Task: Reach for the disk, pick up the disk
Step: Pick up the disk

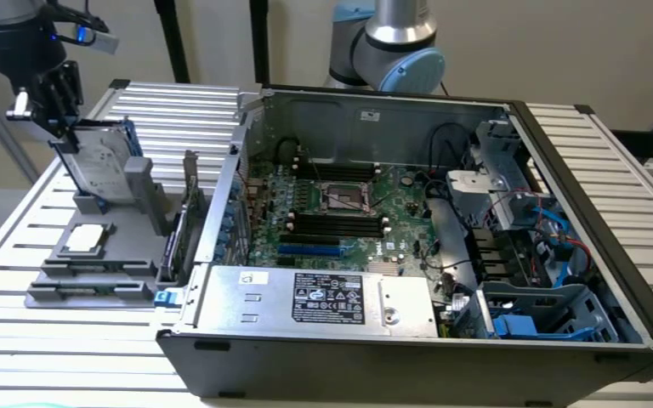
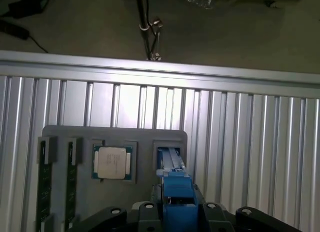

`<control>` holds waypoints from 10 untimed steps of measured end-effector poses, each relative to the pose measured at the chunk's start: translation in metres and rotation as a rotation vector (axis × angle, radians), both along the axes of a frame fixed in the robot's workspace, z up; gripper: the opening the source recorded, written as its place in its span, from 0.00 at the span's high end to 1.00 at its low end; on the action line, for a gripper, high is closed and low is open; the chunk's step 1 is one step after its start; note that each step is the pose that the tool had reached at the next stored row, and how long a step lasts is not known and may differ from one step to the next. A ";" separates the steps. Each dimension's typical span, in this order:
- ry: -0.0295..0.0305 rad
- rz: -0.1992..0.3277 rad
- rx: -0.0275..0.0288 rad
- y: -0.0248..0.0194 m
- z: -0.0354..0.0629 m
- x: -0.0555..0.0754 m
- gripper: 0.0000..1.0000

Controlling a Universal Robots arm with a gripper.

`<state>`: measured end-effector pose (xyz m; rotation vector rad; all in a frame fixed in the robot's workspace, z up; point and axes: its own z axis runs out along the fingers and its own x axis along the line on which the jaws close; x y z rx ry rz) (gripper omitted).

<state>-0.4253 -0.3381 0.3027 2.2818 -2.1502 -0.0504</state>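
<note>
The disk [image 1: 105, 166] stands on edge, leaning a little, in a slot of the grey fixture [image 1: 99, 255] at the exterior view's left. It is silver-gray with a white label and a blue frame. My gripper [image 1: 65, 136] comes down on its top edge. In the wrist view the blue frame of the disk [image 2: 177, 189] sits tight between the two fingers of my gripper [image 2: 177, 209], which looks shut on it. The disk's lower end still reaches into the fixture's slot [image 2: 170, 154].
A small square silver chip [image 1: 86, 240] [image 2: 113, 162] and memory sticks [image 2: 44, 184] lie in the same fixture. To the exterior view's right lies an open computer case [image 1: 508, 110] with a power-supply box [image 1: 315, 297]. A second arm [image 1: 389, 42] stands behind. The table top [image 1: 9, 212] is slatted aluminium.
</note>
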 end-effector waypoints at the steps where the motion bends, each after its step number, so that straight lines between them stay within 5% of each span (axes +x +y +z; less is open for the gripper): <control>1: -0.0001 0.000 0.0000 0.0000 0.0012 0.000 0.67; 10: 0.0000 0.000 0.0000 0.0000 0.0298 0.000 0.67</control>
